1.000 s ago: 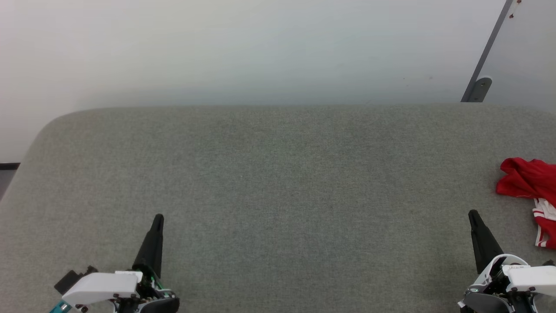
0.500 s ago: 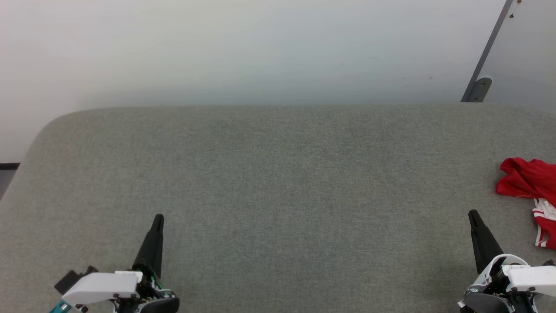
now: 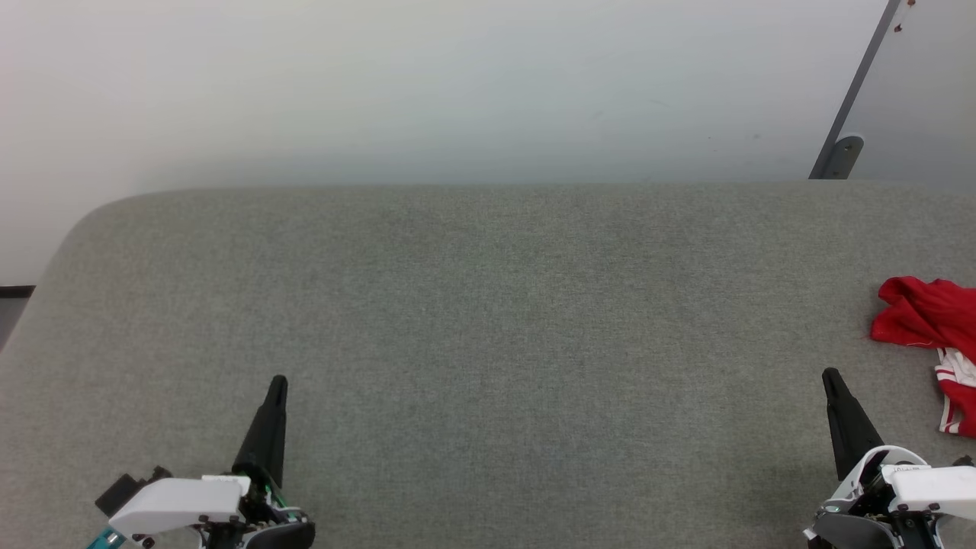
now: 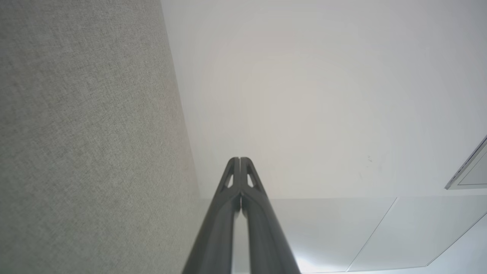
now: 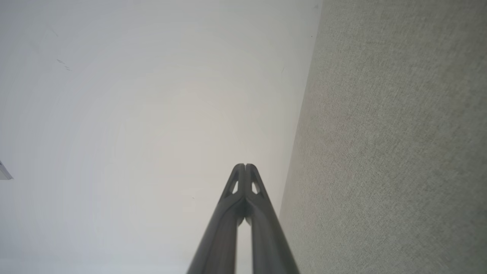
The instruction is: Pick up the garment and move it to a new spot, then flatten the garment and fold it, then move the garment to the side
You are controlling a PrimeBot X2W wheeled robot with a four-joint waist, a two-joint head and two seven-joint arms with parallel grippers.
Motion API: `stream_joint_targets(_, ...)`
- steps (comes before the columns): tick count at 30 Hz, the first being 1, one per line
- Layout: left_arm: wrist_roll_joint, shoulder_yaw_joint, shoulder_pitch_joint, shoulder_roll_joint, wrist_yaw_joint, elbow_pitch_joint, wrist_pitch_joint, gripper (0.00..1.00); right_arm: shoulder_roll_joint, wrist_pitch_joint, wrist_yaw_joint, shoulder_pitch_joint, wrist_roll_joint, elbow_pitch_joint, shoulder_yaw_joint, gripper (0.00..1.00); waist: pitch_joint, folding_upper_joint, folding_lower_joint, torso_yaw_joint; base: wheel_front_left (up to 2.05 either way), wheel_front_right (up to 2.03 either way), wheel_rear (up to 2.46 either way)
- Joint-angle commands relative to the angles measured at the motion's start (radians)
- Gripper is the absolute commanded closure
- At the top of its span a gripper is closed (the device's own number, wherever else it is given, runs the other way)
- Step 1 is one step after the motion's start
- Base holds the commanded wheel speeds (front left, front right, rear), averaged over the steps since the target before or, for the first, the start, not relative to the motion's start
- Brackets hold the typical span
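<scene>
The garment, bright red with a strip of red-and-white striped trim, lies crumpled at the far right edge of the head view on a grey fabric table; part of it runs out of frame. My right gripper is shut and empty, a little to the left of and nearer than the garment. At the lower left, my left gripper is shut and empty, far from the garment. Each wrist view shows its own fingertips pressed together: left gripper, right gripper.
A pale wall rises behind the table's far edge. A grey slanted bar with a bracket stands at the back right. The table's back left corner is rounded.
</scene>
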Motion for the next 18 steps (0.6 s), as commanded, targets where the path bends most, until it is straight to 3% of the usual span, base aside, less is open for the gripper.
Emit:
stream_joint_targets(1,0.004,0.003,-0.01,-0.002,-0.004,0.001,0.001,1.0,0.003,0.001,-0.001,-0.003,0.004,0.0,0.003,1.0,0.0,0.0,0.0,0.0,0.0,0.0,0.0)
stream_joint_targets(18,0.005,0.004,-0.01,-0.003,-0.004,0.001,0.002,1.0,0.003,0.001,-0.001,-0.003,0.004,0.0,0.003,1.0,0.0,0.0,0.0,0.0,0.0,0.0,0.0)
